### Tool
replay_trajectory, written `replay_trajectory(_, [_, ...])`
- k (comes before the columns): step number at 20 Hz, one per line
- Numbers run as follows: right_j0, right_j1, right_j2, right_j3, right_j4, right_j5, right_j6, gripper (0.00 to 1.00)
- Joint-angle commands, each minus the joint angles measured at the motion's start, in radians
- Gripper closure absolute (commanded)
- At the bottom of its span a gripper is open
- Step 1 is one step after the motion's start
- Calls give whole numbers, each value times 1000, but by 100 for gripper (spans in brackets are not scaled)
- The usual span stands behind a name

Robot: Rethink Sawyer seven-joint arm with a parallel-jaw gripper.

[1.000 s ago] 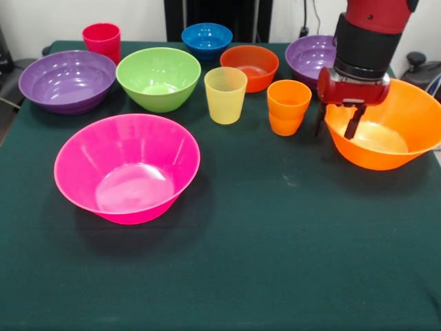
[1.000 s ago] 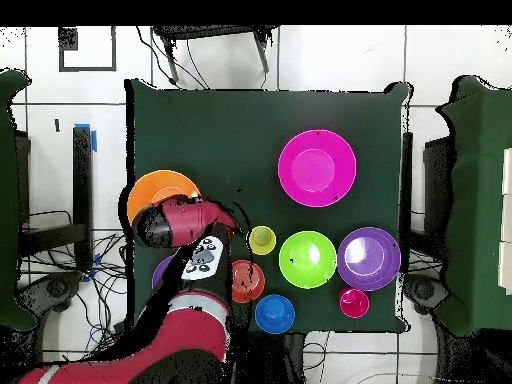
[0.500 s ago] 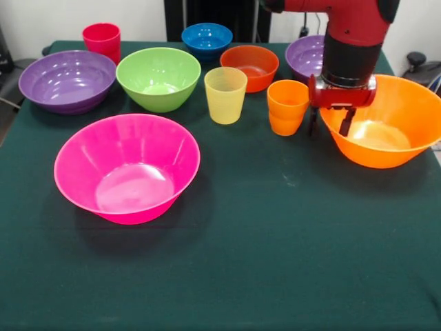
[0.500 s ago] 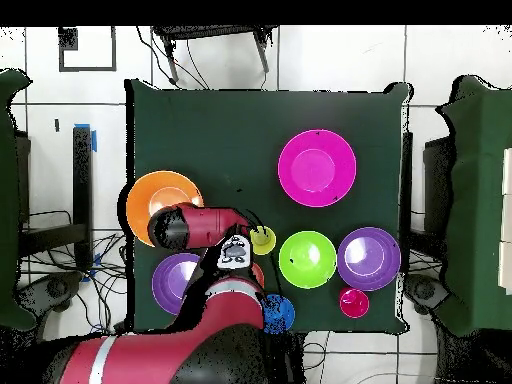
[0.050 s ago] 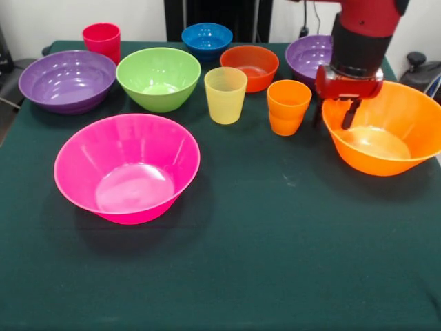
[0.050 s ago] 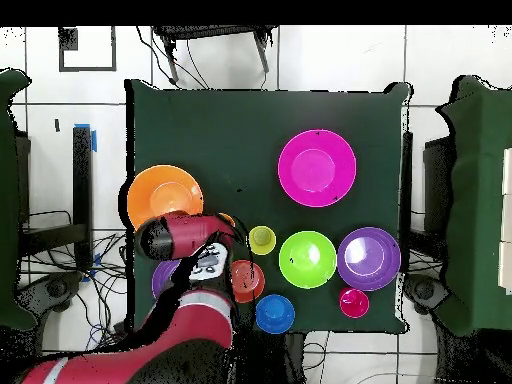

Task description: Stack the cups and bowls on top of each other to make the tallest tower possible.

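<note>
My gripper hangs open at the near-left rim of the large orange bowl; one finger sits outside the rim and the other inside, holding nothing. Just left of it stands the orange cup, then the pale yellow cup. The red cup is at the far left corner. The pink bowl sits in front, with the green bowl and a purple bowl behind it. The blue bowl, the orange-red bowl and a second purple bowl line the far side.
All pieces stand apart on the dark green table. From above, the arm covers the orange cup and part of one purple bowl; the orange bowl lies close to the table's edge.
The gripper has shifted a little and stays open at the orange bowl's rim. The orange bowl has moved slightly toward the front; no other cup or bowl has moved.
</note>
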Motion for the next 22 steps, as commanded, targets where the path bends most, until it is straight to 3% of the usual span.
replay_trajectory(1, [55,42,-30,-73,-34,-49,128,0])
replay_trajectory(5, [50,39,-44,-90,-40,-44,102,0])
replay_trajectory(11, [96,70,-128,-123,-37,-109,128,0])
replay_trajectory(22, [98,98,-170,-168,-45,-144,95,0])
